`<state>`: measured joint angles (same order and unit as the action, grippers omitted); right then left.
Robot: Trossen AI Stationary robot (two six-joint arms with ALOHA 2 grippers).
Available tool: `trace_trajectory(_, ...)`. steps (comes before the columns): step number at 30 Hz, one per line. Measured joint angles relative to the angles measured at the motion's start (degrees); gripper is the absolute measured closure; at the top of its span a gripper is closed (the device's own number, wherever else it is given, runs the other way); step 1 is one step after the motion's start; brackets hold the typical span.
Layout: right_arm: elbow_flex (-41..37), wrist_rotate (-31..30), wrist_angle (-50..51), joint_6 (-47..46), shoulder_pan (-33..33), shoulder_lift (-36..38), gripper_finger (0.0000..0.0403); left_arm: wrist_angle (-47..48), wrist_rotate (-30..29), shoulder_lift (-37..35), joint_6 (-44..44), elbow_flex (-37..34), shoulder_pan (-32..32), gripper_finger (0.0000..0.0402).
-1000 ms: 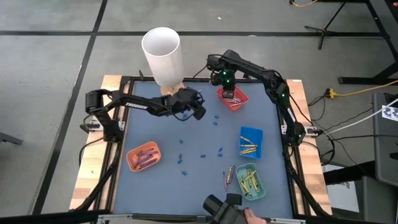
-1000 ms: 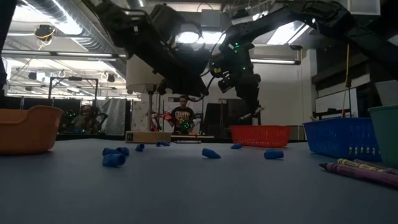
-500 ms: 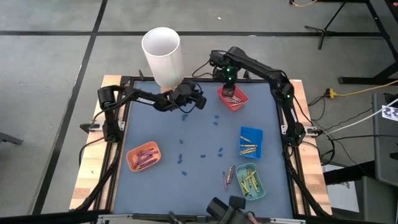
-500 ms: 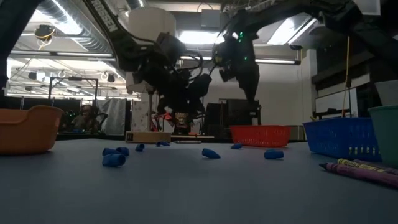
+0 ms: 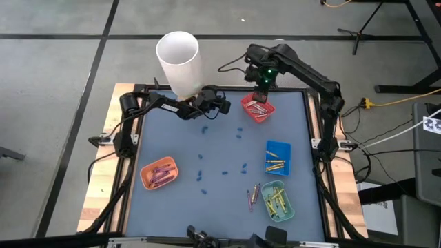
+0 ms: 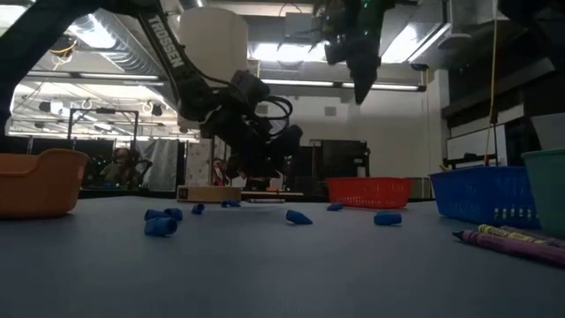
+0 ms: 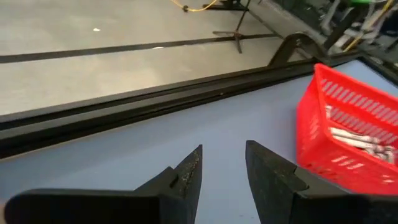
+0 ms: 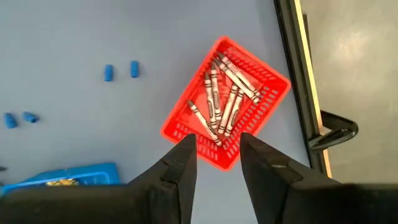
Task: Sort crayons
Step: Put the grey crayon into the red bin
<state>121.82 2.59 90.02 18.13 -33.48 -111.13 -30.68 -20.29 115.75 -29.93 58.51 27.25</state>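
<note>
The right gripper (image 8: 214, 152) hangs above the red tray (image 8: 273, 87) of silver crayons (image 8: 221, 99), fingers spread and empty. The left gripper (image 7: 222, 165), also parted, sits beside that tray.

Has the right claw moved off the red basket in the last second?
No. The right claw, open and empty, has risen but is still over the red basket.

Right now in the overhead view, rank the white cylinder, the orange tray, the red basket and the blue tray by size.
1. white cylinder, though it stands nearer the camera
2. orange tray
3. red basket and blue tray look alike
</note>
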Motion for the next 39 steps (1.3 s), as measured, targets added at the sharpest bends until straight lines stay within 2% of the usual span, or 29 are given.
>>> trace_trajectory(3, 0.0, 0.0, 0.0, -0.04, 0.95, 1.56, 0.0281, 1.52, -1.84, 0.06, 0.02, 0.99, 0.02, 0.0294)
trace_trajectory(9, 0.0, -0.02, 0.0, -2.87, 3.63, 2.91, 0.0281, 1.72, -1.09, 0.04, 0.23, 2.32, 0.19, 0.0294)
trace_trajectory(16, 0.0, -0.01, 0.0, -3.09, 8.89, 2.97, 0.0281, 2.14, 2.85, 0.04, -1.56, 2.6, 1.45, 0.0294)
trace_trajectory(23, 0.0, -0.12, -0.02, -2.73, 12.3, 3.83, 0.0281, 13.79, 10.58, 0.04, -5.73, 7.69, 4.35, 0.0294)
trace_trajectory(30, 0.0, -0.63, 0.0, -2.71, 12.88, 4.17, 0.0281, 24.52, 10.83, 0.04, -7.67, 11.5, 6.82, 0.0294)
trace_trajectory(39, 0.0, -0.63, 0.0, -2.69, 12.88, 4.17, 0.0281, 26.22, 11.03, 0.04, -8.57, 11.81, 6.74, 0.0294)
